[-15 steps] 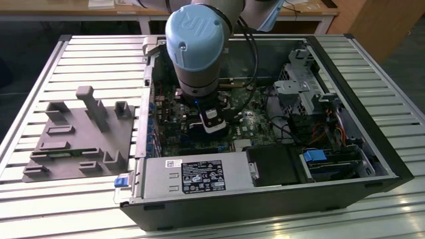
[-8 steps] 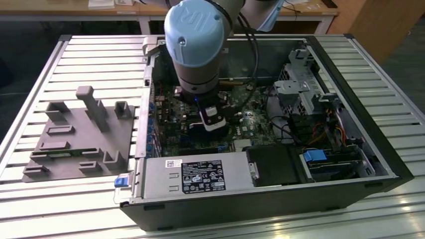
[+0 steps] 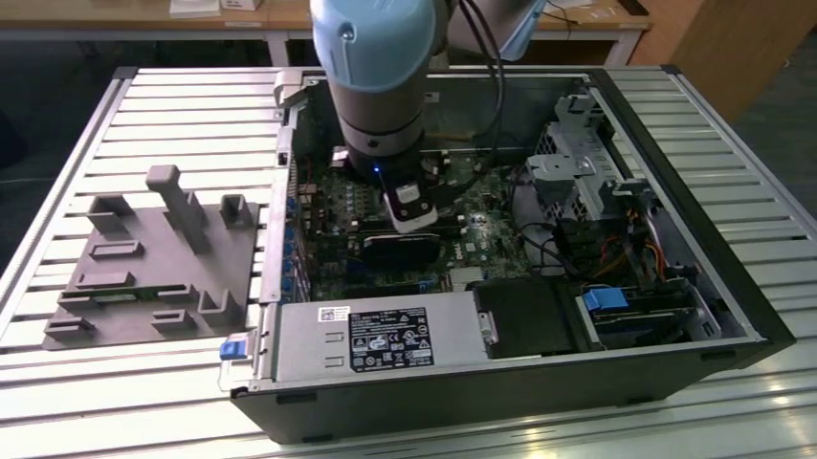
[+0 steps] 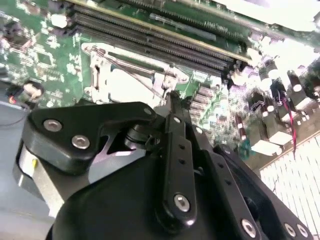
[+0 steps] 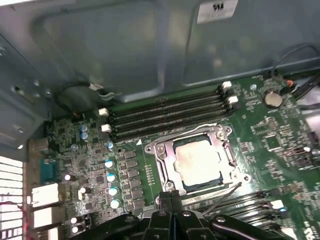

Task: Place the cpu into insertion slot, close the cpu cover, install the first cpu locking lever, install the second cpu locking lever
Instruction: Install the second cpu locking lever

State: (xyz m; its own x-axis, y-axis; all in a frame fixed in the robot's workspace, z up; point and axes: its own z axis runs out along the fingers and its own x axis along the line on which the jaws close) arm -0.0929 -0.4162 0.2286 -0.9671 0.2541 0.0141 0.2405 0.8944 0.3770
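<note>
In the first wrist view the cpu, a dull silver square, lies in the insertion slot on the green board. The silver cpu cover lies flat around it as a frame. One thin wire lever sticks out at an angle beside the socket, close to my fingertips. A second lever runs along the socket's far side. My gripper is shut just short of the socket's edge with nothing between its fingers. The second wrist view shows the gripper tip over the cpu and cover. In the exterior view the gripper hangs low inside the computer case.
Long black memory slots lie behind the socket, and capacitors stand beside it. The grey case wall rises close behind. A power supply and drive cage crowd the case. A grey fixture plate sits on the exterior view's left.
</note>
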